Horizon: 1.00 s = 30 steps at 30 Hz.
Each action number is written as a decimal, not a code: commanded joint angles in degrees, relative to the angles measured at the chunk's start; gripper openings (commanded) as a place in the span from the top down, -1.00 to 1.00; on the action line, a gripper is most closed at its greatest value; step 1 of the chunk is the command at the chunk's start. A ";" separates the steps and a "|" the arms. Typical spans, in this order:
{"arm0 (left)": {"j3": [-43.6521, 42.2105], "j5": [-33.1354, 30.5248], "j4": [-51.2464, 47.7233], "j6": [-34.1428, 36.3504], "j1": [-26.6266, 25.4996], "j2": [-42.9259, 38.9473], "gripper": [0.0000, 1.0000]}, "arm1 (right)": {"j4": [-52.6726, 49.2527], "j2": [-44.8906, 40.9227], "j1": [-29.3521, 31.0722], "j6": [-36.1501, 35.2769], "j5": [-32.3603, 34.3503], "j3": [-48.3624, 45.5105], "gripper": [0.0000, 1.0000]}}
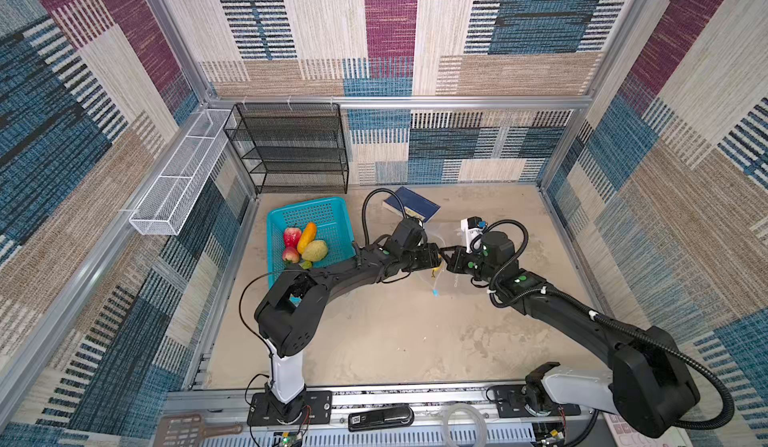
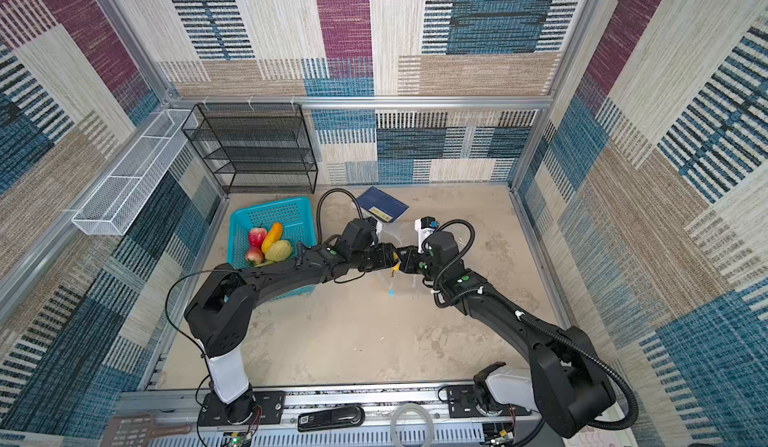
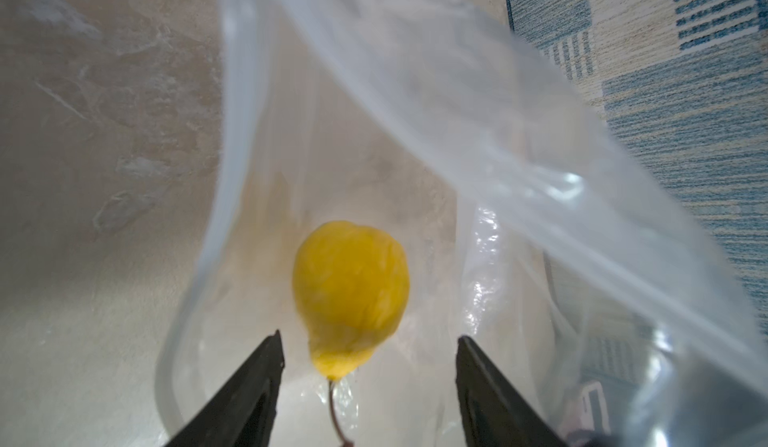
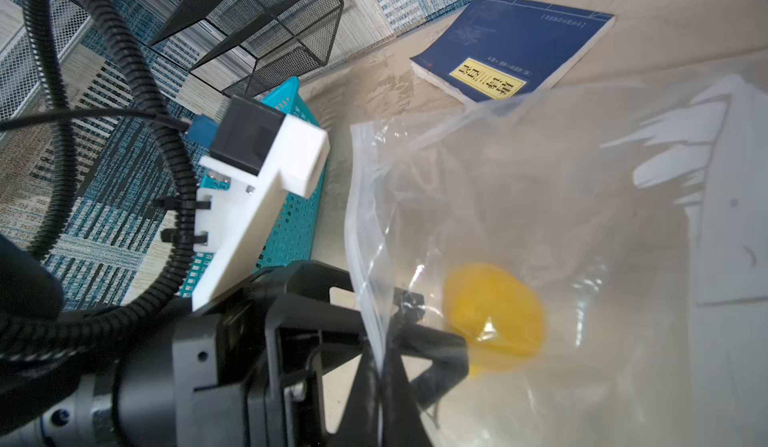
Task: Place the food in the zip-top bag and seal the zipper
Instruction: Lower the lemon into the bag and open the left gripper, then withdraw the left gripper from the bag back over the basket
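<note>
Black left fingers stand apart, released, and they grasp nothing. Their tips are inside the open mouth of the zip-top bag. Just beyond the tips a yellow fruit with a thin stem lies inside the bag, a little blurred, and it touches neither finger.

The right fingers are clenched on the edge of the bag's mouth, where the whitish zipper runs down to them.

In both top views the two pairs of fingers meet near the middle of the tabletop. The light-blue slider shows just beside them, toward the arm bases.

Well apart, on the left, the teal basket carries the other food: a red piece, an orange piece, a pale green-yellow piece and a second, smaller red one. A blue book lies near the bag, toward the back wall.
</note>
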 commanded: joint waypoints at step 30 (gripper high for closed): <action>-19.01 -11.08 -13.49 9.81 17.48 -28.53 -0.46 | 2.91 -1.18 0.03 -2.92 2.37 1.32 1.00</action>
